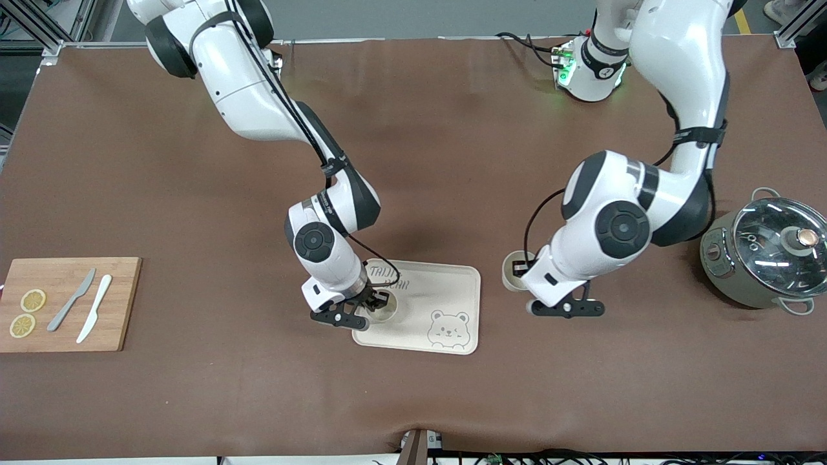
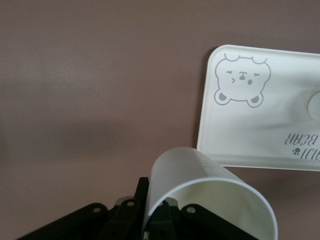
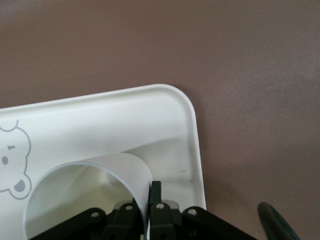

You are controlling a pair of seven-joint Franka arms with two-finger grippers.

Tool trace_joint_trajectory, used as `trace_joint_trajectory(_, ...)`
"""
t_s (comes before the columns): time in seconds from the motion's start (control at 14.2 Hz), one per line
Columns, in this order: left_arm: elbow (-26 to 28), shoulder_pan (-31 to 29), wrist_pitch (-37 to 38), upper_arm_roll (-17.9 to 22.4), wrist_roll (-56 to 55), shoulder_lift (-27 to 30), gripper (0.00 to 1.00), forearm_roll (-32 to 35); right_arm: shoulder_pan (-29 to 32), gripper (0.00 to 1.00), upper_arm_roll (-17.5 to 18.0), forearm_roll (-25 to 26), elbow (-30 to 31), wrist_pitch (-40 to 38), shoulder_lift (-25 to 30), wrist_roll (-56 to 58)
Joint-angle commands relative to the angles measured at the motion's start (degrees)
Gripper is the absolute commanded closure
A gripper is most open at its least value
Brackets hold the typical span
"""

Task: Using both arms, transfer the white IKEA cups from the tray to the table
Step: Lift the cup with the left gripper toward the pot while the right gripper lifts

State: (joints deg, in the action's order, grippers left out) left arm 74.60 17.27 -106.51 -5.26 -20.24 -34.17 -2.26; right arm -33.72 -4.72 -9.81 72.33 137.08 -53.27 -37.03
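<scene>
One white cup (image 1: 386,309) stands on the bear-printed tray (image 1: 446,290), in the tray's corner toward the right arm's end. My right gripper (image 1: 373,301) is closing on its rim, one finger inside and one outside the wall. The right wrist view shows this cup (image 3: 75,195), the right gripper (image 3: 145,197) and the tray (image 3: 125,120). A second white cup (image 1: 512,271) is beside the tray, toward the left arm's end, with my left gripper (image 1: 520,268) shut on its wall. It is held clear of the table. The left wrist view shows that cup (image 2: 210,195), the left gripper (image 2: 156,200) and the tray (image 2: 250,125).
A wooden cutting board (image 1: 116,303) with two lemon slices and two knives lies at the right arm's end. A grey-green pot with a glass lid (image 1: 769,252) stands at the left arm's end. The table is covered in brown cloth.
</scene>
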Motion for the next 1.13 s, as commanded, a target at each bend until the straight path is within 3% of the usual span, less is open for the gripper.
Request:
trace_joint_trajectory(0.0,2.4,-3.1,1.0,-0.7,4.2,4.0,1.0,0.6,-1.0,0.95,-0.6,-0.1,-1.7,0.0,-0.9,-1.3)
trace_joint_trajectory(0.35,3.3,-7.7,3.7,-0.5,5.5,6.3,1.0,0.6,-0.4,0.94,-0.6,-0.3,-1.8,-2.0,2.0,-0.8)
trace_joint_trajectory(0.7,6.4,-11.9,3.7,-0.9,8.4,9.1,1.0,0.5,2.0,1.0,-1.1,0.0,-5.6,-18.5,5.7,0.6)
trace_joint_trajectory(1.06,10.3,-13.4,3.6,-0.7,9.2,14.6,1.0,0.8,10.8,1.0,-0.9,-0.5,-5.2,-26.1,12.0,20.2)
